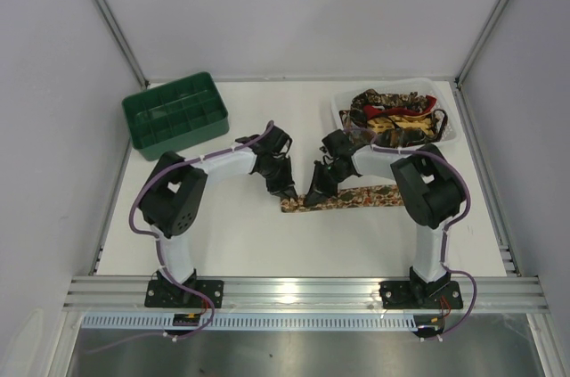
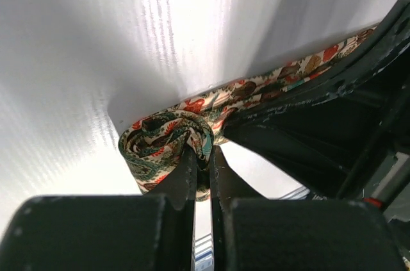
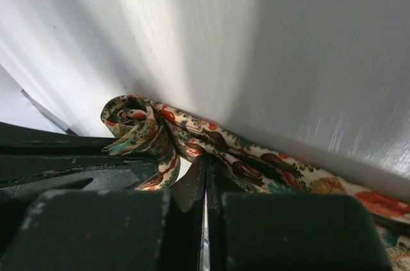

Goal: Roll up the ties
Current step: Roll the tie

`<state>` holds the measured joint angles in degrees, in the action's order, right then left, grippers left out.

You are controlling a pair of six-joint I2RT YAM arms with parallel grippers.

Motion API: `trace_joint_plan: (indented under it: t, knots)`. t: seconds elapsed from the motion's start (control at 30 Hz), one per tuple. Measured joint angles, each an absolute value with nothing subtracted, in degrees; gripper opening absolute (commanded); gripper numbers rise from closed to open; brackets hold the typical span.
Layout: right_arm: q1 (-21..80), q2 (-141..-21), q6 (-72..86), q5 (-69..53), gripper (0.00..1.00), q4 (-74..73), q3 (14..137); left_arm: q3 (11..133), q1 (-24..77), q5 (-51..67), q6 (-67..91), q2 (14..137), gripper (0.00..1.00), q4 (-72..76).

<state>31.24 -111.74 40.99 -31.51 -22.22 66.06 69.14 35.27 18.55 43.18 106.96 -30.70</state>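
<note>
- Tie (image 1: 361,196), paisley print in red, green and brown, lies flat across the middle of the table (image 1: 267,248), lower centre of the top view, running left to right
- its left end is curled into a small loose roll (image 2: 163,143), about a turn or so; the rest of the strip trails flat toward the right of the frame
- left gripper (image 2: 204,156) fully closed, tips nipping the fabric at the core of the roll
- right gripper (image 3: 205,167) fully closed, tips right at the strip just beside the roll; can't tell if cloth is caught between them or if they only press on it
- both grippers sit close together at the tie's left end in the top view, arms angled in from either side
- more ties (image 1: 392,118) heaped in the white tray (image 1: 335,111), upper right; green compartmented crate (image 1: 174,138) upper left
- step, my read: early in rolling this tie, roll just begun, most of the length unrolled
- next move likely calls for turning the pinched core over toward the right along the strip while the other gripper keeps the cloth down and straight; tension has to be even or the roll goes slack or skews into a cone
- risk: slippery cloth, roll could spring open if the pinch lets go
</note>
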Motion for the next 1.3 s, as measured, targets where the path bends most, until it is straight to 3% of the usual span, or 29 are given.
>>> trace_joint_plan:
  t: [0.1, 0.17, 0.33, 0.5, 1.3]
  knots:
    - [30.8, -111.6, 40.9, -32.4, 0.00, -21.8, 65.1, 70.1, 36.2, 18.3, 43.4, 108.0, 0.02, -30.7]
    - [30.4, -111.4, 40.9, -32.6, 0.00, -21.7, 64.8, 70.6, 36.7, 18.2, 43.5, 108.3, 0.14, -30.6]
    - [29.5, -111.3, 40.4, -33.3, 0.00, -21.6, 64.5, 70.4, 37.2, 18.3, 43.7, 108.4, 0.31, -29.4]
    - [28.6, -110.5, 40.0, -33.2, 0.00, -22.0, 64.4, 68.6, 37.2, 19.6, 44.1, 108.1, 0.40, -25.5]
    - [27.7, -106.6, 38.0, -33.8, 0.00, -25.9, 65.8, 61.8, 37.3, 20.1, 44.5, 98.1, 0.56, -18.2]
